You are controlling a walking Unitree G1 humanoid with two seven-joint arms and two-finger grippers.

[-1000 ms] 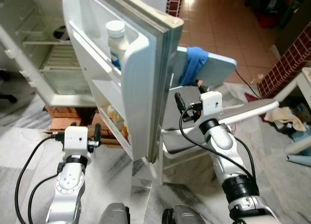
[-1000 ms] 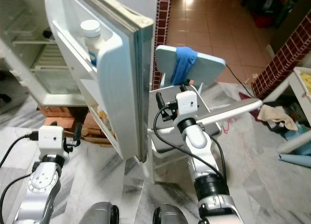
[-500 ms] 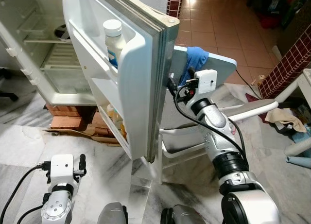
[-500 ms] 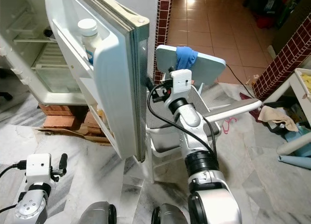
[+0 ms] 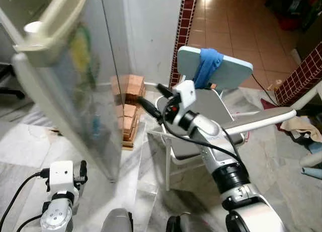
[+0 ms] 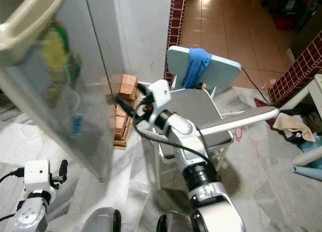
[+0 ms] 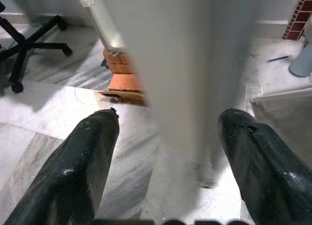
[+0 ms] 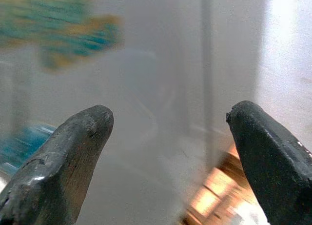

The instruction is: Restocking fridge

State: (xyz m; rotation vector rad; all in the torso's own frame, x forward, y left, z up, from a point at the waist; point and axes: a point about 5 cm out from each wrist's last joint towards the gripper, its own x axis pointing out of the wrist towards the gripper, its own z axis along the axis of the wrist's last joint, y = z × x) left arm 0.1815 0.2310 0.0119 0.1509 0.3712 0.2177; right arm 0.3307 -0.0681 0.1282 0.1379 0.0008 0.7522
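Beside the blurred fridge door [image 5: 75,91], right gripper [image 5: 148,98] spread wide, holding nothing, near its outer face; left gripper [image 7: 165,156] likewise empty, low; push flat, steady, until sealed.

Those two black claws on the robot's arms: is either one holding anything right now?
Nothing is held. The right gripper reaches toward the blurred fridge door with jaws open and empty; the left gripper hangs low, jaws open too.
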